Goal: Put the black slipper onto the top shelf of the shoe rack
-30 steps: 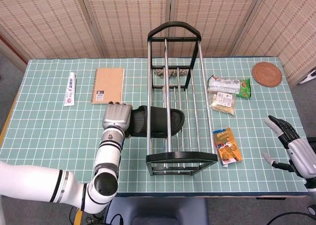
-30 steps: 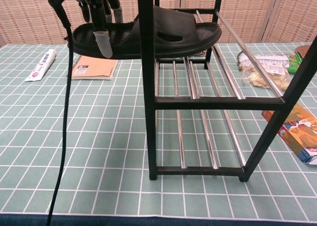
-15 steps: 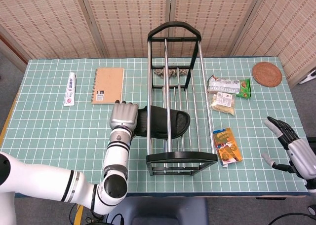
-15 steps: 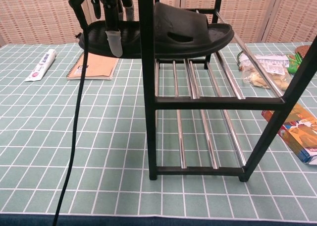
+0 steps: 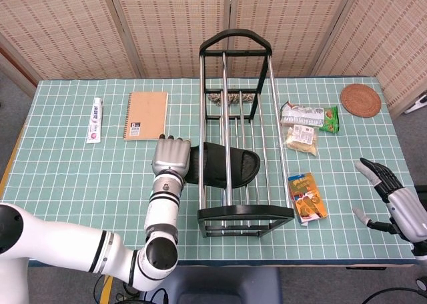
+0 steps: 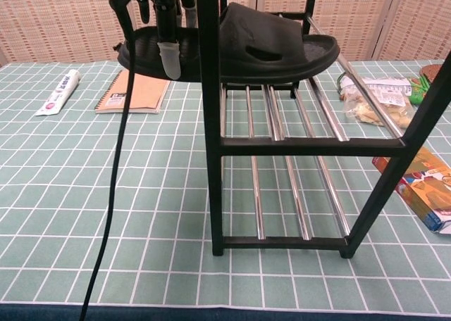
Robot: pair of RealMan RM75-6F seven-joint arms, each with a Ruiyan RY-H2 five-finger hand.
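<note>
**Head view: slipper partway into the rack, under its top shelf**

The left hand (image 5: 171,159) grips the heel end of the black slipper (image 5: 223,165), fingers curled over its edge. In the chest view the same hand (image 6: 163,11) comes down from above, one pale fingertip (image 6: 169,50) pressed against the slipper's side wall. The slipper (image 6: 261,46) lies level below the top shelf, its toe end reaching away from the hand beneath the top rails, its heel end sticking out past the rack's (image 5: 239,137) near post on the hand's side. Whether the sole rests on the middle rails or hangs just above them cannot be told.

Beyond the hand, toward the far table edge, lies a notebook (image 5: 147,115), and further out on the same side a toothpaste tube (image 5: 96,120). Past the rack from the hand are snack packets (image 5: 307,124), an orange packet (image 5: 307,197) nearer the front edge, and a round woven coaster (image 5: 360,100) in the far corner.

The right hand (image 5: 393,197) is well apart from all this, at the table's front corner, fingers spread and holding nothing.
</note>
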